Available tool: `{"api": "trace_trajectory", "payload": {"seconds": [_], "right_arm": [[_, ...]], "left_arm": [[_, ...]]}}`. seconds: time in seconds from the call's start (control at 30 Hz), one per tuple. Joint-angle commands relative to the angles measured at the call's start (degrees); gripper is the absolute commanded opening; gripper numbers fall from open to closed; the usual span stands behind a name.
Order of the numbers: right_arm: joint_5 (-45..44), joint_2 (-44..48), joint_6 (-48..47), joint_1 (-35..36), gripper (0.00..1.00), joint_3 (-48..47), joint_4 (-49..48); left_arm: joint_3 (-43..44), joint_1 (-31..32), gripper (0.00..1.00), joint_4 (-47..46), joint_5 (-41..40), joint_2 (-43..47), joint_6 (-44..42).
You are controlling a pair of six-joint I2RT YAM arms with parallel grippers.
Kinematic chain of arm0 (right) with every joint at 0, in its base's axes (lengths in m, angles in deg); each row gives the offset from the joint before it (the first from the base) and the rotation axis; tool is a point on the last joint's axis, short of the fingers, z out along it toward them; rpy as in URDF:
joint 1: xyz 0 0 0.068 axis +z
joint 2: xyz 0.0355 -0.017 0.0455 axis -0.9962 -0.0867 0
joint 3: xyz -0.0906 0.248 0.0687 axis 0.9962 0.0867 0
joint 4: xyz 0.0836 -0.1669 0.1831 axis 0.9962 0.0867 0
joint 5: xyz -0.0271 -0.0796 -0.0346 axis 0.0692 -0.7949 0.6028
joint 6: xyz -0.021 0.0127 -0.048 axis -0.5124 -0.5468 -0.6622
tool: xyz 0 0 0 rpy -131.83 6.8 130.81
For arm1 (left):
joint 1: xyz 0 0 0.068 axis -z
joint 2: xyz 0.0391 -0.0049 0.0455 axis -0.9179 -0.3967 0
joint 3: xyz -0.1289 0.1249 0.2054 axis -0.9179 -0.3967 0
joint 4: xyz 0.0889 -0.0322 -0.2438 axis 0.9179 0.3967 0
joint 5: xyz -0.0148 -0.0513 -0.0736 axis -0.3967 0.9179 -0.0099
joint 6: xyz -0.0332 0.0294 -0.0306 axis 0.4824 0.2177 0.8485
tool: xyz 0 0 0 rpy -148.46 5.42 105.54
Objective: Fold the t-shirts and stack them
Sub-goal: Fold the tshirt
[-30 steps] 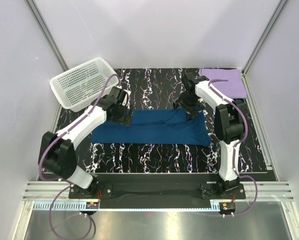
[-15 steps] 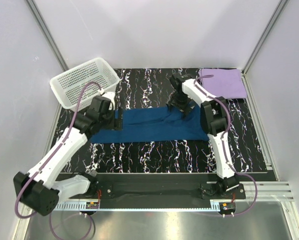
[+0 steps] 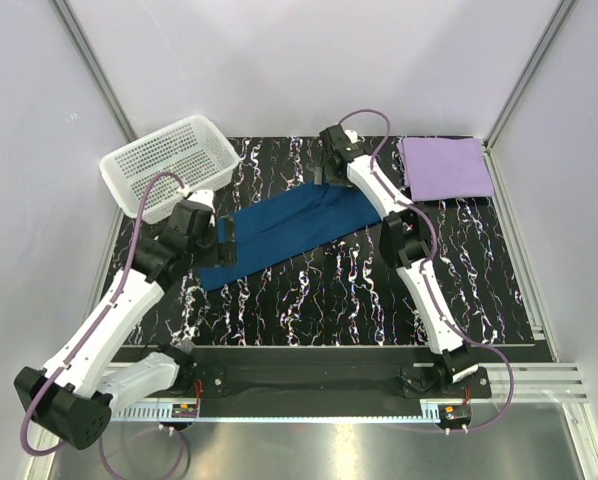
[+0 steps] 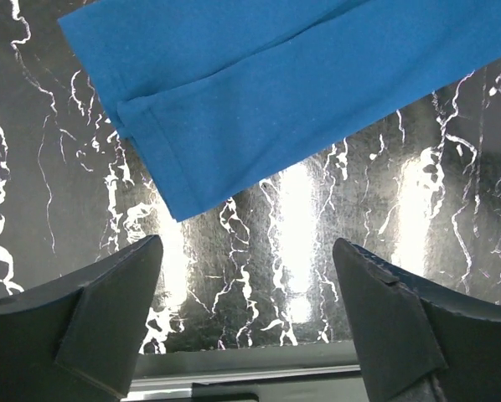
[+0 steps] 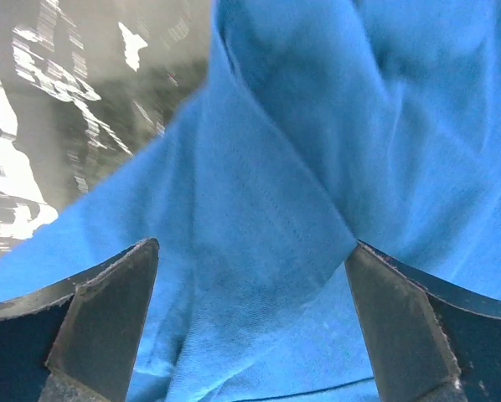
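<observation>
The purple shirt [image 3: 447,166] lies folded flat in the table's [image 3: 319,300] one o'clock corner, so that half looks done. The blue shirt [image 3: 294,228] is only partway. It is folded into a long band that runs slantwise across the middle, from about eight o'clock up toward twelve. By my reckoning it needs folding short and then setting on the purple one.

The left gripper [image 4: 246,244] hangs over bare table just beside the band's lower corner, jaws wide apart and holding nothing. The right gripper [image 5: 250,247] is over the band's far end, jaws spread with rumpled cloth beneath and nothing pinched that I can see. The white basket [image 3: 164,160] sits at ten o'clock.
</observation>
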Motion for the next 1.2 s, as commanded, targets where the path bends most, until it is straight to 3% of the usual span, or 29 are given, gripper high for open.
{"api": "trace_trajectory", "payload": {"seconds": [0.0,0.1,0.13,0.23,0.4,0.47,0.6,0.7,0.8,1.0,1.17], "right_arm": [[-1.5,10.4,-3.5,-0.2,1.0,-3.9,-4.8],[2.2,17.8,0.0,-0.3,1.0,-3.7,0.5],[4.4,20.0,0.7,-0.1,1.0,0.4,1.8],[8.9,29.3,2.1,-0.2,1.0,9.6,8.3],[13.8,45.3,-0.3,-0.2,1.0,29.3,18.5],[15.8,54.3,-1.4,-0.1,1.0,36.8,17.8],[19.1,68.8,0.2,-0.1,1.0,55.4,14.6],[21.6,76.0,2.1,-0.2,1.0,63.3,14.6],[22.8,80.0,2.3,-0.1,1.0,66.5,15.6],[20.3,81.1,-1.0,-0.2,1.0,64.3,19.2],[21.0,80.3,-2.0,-0.1,1.0,65.5,16.7]], "left_arm": [[1.2,0.0,0.91,-3.5,2.4,-5.2,-3.5],[5.1,-0.2,0.98,-4.0,7.3,-13.7,-10.3],[10.1,-0.2,0.98,-2.6,6.3,-21.2,-11.6],[15.6,-0.2,0.99,-1.2,3.9,-33.0,-14.6],[25.4,-1.3,0.99,-1.7,3.0,-45.8,-18.7],[28.1,-1.5,0.99,-1.4,3.9,-50.9,-19.0],[28.5,-1.6,0.99,-5.4,3.5,-53.3,-22.1],[29.3,-2.6,0.99,-5.8,3.2,-55.4,-23.4],[29.7,-5.0,0.99,-4.1,6.4,-57.9,-23.8],[25.4,-8.1,0.99,-1.5,12.2,-59.8,-20.9],[18.8,-7.2,0.96,-0.5,16.9,-58.3,-13.3]]}}
